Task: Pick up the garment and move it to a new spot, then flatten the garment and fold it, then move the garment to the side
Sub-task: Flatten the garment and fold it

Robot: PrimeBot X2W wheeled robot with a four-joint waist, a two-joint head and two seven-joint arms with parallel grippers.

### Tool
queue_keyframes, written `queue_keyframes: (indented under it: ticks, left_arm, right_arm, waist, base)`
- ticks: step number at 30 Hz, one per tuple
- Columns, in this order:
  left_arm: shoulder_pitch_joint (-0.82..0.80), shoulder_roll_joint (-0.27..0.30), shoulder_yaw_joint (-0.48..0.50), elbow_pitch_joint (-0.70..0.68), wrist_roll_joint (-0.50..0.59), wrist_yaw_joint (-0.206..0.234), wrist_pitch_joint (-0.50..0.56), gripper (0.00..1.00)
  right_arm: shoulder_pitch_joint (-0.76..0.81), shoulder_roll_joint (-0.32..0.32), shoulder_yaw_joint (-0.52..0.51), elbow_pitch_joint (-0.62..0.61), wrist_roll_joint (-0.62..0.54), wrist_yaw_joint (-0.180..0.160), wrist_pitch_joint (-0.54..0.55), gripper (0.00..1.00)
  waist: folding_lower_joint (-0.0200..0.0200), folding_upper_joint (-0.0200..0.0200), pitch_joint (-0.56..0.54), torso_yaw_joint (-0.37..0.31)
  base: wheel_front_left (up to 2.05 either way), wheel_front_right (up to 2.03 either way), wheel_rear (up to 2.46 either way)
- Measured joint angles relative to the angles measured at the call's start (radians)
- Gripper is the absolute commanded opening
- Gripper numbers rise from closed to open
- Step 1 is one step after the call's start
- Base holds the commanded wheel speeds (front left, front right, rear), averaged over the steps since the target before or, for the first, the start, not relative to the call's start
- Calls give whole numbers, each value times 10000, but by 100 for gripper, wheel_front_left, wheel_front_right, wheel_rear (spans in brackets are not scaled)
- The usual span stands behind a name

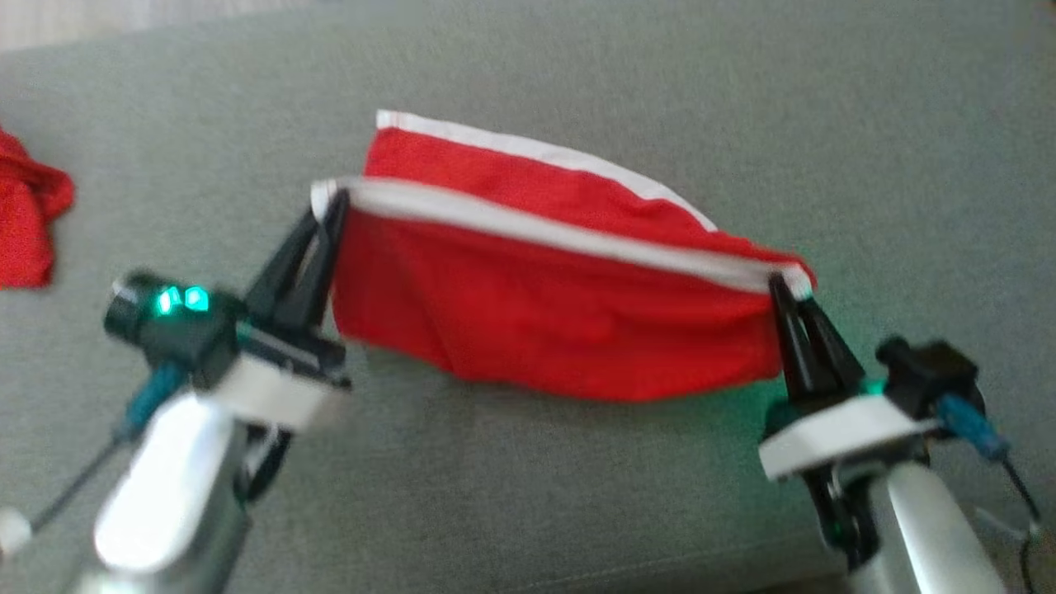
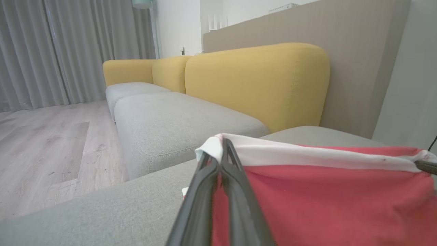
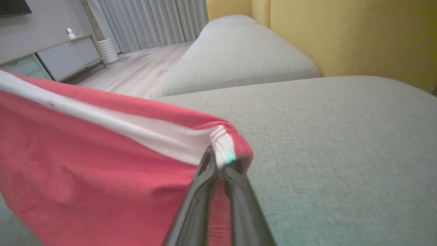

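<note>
Far left, on the grey sofa seat (image 1: 577, 495): a crumpled red cloth (image 1: 25, 214), well apart from the rest.

Next along, the left gripper (image 1: 334, 202), fingers angled up and inward, jaws pinched tight on the left end of a white band at the top of the garment (image 1: 544, 313).

In the middle, the garment itself: red, white-banded along its upper edge, held up over the seat and stretched between both grippers, sloping down toward the right. Mouth open like a pouch, with a second white-edged layer behind the front one. Lower hem sagging toward the cushion; touching it or just clear of it, cannot tell.

At the right, the right gripper (image 1: 780, 285), jaws clamped shut on the other end of the white band, fabric gathered into small pleats at the tips.

Seen along the left fingers: yellow backrest (image 2: 256, 82) behind the seat, wood floor (image 2: 44, 143) and grey curtains (image 2: 68, 51) off to the side. Seen along the right fingers: a low cabinet (image 3: 61, 58) against the far wall.
</note>
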Motion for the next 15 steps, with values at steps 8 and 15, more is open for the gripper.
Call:
queue_keyframes:
  ticks: [8, 15]
  left_arm:
    - [-2856, 276, -940, 2420, -502, 0, 144, 0]
    - [-4235, 36, -1216, 4190, -518, 0, 132, 0]
  right_arm:
    - [-2187, -8, 343, 1639, 485, 0, -533, 0]
    - [-3243, -13, 608, 2800, 681, 0, -986, 0]
  waist:
    - [2, 0, 1375, -352]
    - [1, 0, 2124, -541]
  base:
    - [0, 0, 0]
    - [0, 0, 0]
